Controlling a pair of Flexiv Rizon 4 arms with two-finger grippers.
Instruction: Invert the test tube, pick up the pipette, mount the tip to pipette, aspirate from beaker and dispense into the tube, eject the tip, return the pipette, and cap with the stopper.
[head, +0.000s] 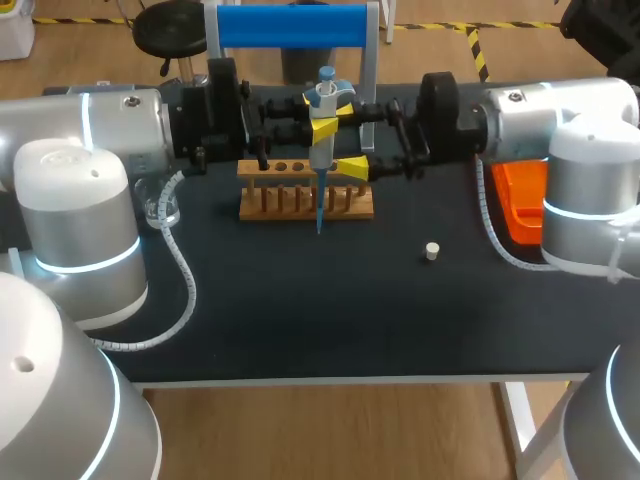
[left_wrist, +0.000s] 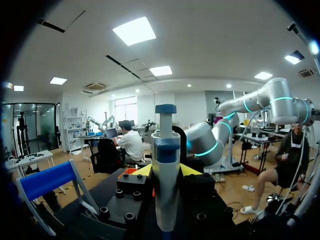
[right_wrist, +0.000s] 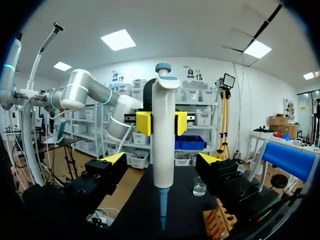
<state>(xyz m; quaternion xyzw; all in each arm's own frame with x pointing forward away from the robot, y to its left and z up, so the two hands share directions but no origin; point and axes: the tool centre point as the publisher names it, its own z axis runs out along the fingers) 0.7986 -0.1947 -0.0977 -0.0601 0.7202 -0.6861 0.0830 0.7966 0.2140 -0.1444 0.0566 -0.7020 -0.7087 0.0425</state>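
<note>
Black tabletop (head: 300, 320) carries a small clear beaker (head: 160, 207) at the left. Next, the left gripper (right_wrist: 162, 123) is clamped on the upper body of the pipette (head: 324, 140), which stands upright over the wooden rack (head: 300, 200), blue tip (head: 320, 215) pointing down. It looks like light, rigid, smooth plastic, so it is best gripped on the thick barrel, never the thin tip. The right gripper (right_wrist: 160, 160) moves spread open toward the barrel lower down, touching nothing. The stopper (head: 432, 251) lies further right.

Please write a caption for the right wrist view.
Left gripper holds the tipped pipette upright, ahead of the open right gripper.
</note>
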